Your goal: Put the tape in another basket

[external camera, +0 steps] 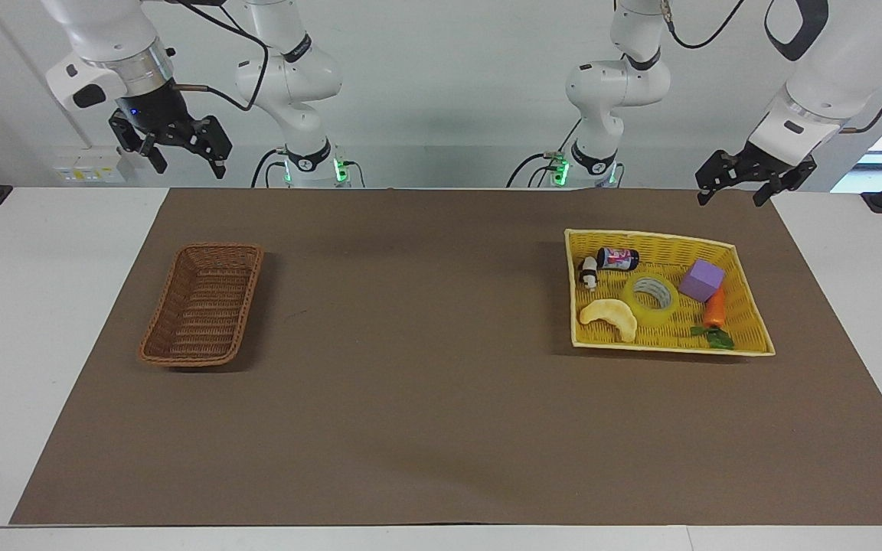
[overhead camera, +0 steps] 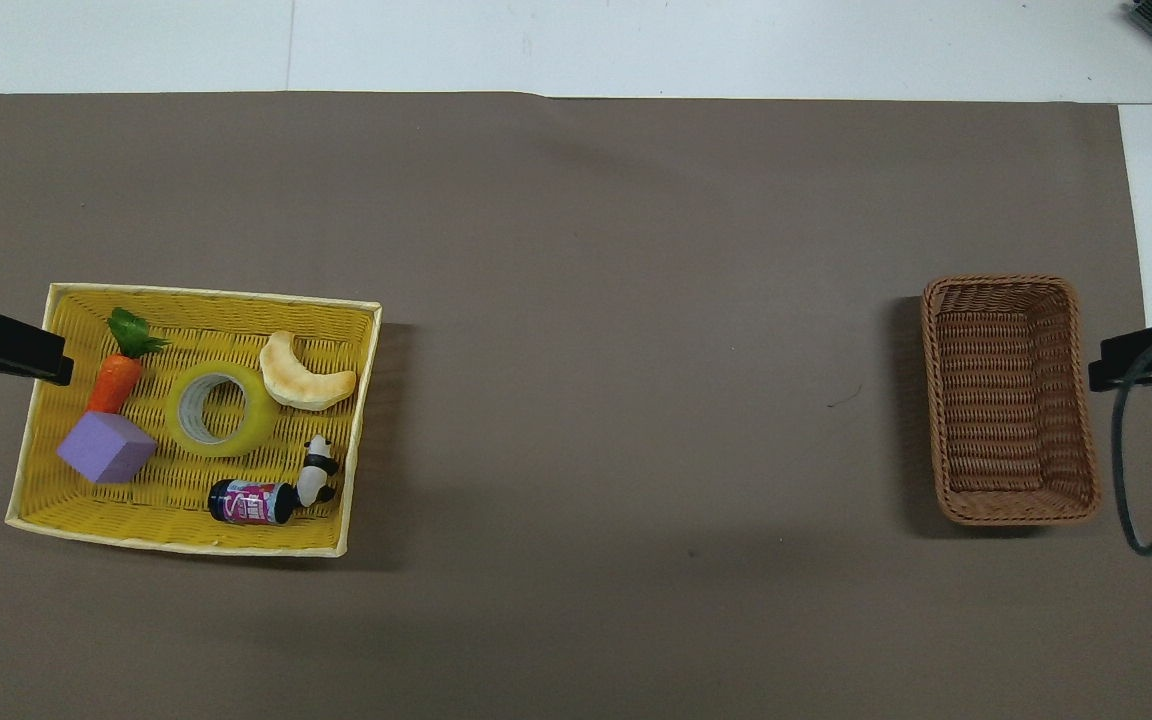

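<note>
The tape, a wide translucent yellow roll with a grey-white core, lies flat in the middle of the yellow woven tray. It also shows in the overhead view. The dark brown wicker basket stands empty toward the right arm's end of the table. My left gripper is open and empty, up in the air over the tray's edge at the left arm's end. My right gripper is open and empty, raised beside the basket, where it waits.
The tray also holds a pale crescent toy, a toy carrot, a purple cube, a small can and a panda figure. A brown mat covers the white table.
</note>
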{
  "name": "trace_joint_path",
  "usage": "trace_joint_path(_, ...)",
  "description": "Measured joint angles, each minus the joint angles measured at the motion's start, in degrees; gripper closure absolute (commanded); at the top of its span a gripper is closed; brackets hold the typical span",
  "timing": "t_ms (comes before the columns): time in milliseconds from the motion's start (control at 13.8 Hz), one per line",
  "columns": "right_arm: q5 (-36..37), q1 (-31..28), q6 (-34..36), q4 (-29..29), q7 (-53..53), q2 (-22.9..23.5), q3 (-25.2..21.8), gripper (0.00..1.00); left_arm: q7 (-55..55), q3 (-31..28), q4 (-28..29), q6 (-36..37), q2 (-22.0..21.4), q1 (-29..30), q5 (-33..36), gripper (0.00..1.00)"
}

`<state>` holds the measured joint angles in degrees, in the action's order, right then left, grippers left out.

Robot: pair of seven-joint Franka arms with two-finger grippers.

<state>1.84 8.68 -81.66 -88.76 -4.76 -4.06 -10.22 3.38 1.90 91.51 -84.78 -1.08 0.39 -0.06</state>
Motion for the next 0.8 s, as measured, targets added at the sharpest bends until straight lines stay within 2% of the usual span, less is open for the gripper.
trace_joint_path(796,0.0,0.0,0.0,-0.2,0.0,-0.1,0.0,0.0,0.0,0.0,7.4,-10.5,0.3,0.0,-0.1,0.0)
